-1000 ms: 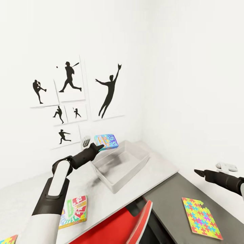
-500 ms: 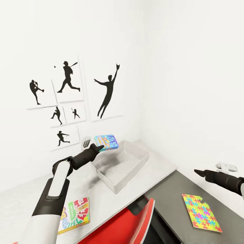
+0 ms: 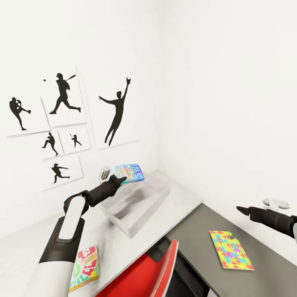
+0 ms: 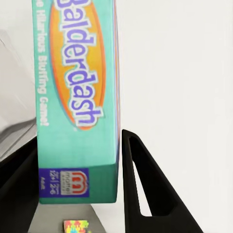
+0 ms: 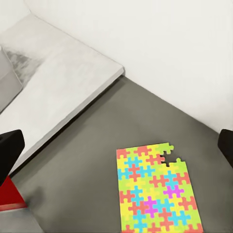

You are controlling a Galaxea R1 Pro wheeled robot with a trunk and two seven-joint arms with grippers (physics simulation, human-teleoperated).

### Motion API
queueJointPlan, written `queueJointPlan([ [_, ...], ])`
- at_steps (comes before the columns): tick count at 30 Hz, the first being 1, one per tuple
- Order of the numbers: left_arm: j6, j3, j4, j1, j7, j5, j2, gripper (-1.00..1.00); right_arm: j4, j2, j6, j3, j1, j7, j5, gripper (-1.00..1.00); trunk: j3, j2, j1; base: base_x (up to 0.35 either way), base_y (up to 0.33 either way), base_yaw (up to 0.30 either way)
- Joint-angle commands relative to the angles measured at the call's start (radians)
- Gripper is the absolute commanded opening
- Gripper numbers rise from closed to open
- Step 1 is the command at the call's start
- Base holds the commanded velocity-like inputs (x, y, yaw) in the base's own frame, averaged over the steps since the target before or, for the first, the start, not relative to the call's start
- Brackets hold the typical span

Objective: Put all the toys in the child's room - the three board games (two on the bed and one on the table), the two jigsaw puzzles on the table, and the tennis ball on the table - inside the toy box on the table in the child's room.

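While the view has swung right since a second ago, the teal Balderdash board-game box (image 3: 129,172) is kept pinched in the left gripper (image 3: 119,179) above the grey rectangular toy box (image 3: 136,203). Release is judged next; the right gripper (image 3: 243,210) is spread empty above the multicoloured jigsaw puzzle (image 3: 230,250).

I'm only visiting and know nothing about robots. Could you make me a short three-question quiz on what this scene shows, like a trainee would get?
1. True or false: the left gripper holds a boxed board game up over the grey toy box.
2. What name is printed on that board game?
3. The colourful jigsaw puzzle lies on: A) the dark grey table surface; B) the red chair; C) inside the toy box.

Key
1. True: the game is in the air above the toy box's far end.
2. Balderdash.
3. A; it lies flat below the right gripper, which is open with nothing between its fingers.
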Motion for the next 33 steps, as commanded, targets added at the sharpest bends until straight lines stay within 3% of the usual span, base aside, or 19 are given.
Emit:
queueJointPlan([
  [1,0.005,0.003,0.000,-0.001,0.001,0.003,-0.001,-1.00,-0.001,0.000,0.007,-0.001,-0.001,-0.004,-0.009,1.00,-0.002,-0.002,0.001,0.120,0.122,-0.054],
  [8,-0.038,0.001,0.015,-0.015,0.012,0.002,-0.003,-1.00,-0.001,0.004,0.007,0.002,0.000,-0.004,-0.010,1.00,-0.002,-0.002,0.001,0.041,0.040,-0.114],
  [9,-0.053,0.006,0.129,-0.101,0.062,0.007,-0.005,-1.00,-0.001,0.003,0.007,0.002,0.000,-0.004,-0.010,1.00,-0.002,-0.002,0.001,0.005,0.005,-0.019],
  [14,-0.102,0.008,0.217,-0.149,0.079,0.014,-0.006,-1.00,-0.001,0.003,0.007,0.002,0.000,-0.004,-0.010,1.00,-0.002,-0.002,0.001,0.003,0.003,-0.055],
  [26,-0.228,0.015,0.366,-0.174,0.087,0.019,-0.002,-1.00,-0.001,0.006,0.007,0.003,0.002,-0.004,-0.010,1.00,-0.002,-0.002,0.001,0.001,0.000,-0.230],
  [28,-0.238,0.032,0.374,-0.171,0.088,0.017,0.000,-1.00,-0.001,0.007,0.007,0.003,0.002,-0.004,-0.010,1.00,-0.002,-0.002,0.001,0.000,0.000,-0.198],
  [29,-0.246,0.087,0.392,-0.162,0.085,0.016,0.006,-1.00,-0.001,0.007,0.007,0.004,0.002,-0.004,-0.010,1.00,-0.002,-0.002,0.001,0.000,0.000,-0.072],
  [30,-0.248,0.107,0.398,-0.156,0.082,0.016,0.009,-1.00,-0.001,0.007,0.007,0.009,0.003,-0.004,-0.010,1.00,-0.002,-0.002,0.001,0.000,0.000,-0.046],
  [33,-0.250,0.120,0.401,-0.146,0.080,0.017,0.011,-1.00,-0.001,0.006,0.007,0.020,0.003,-0.004,-0.010,1.00,-0.002,-0.002,0.001,0.000,0.000,-0.037],
])
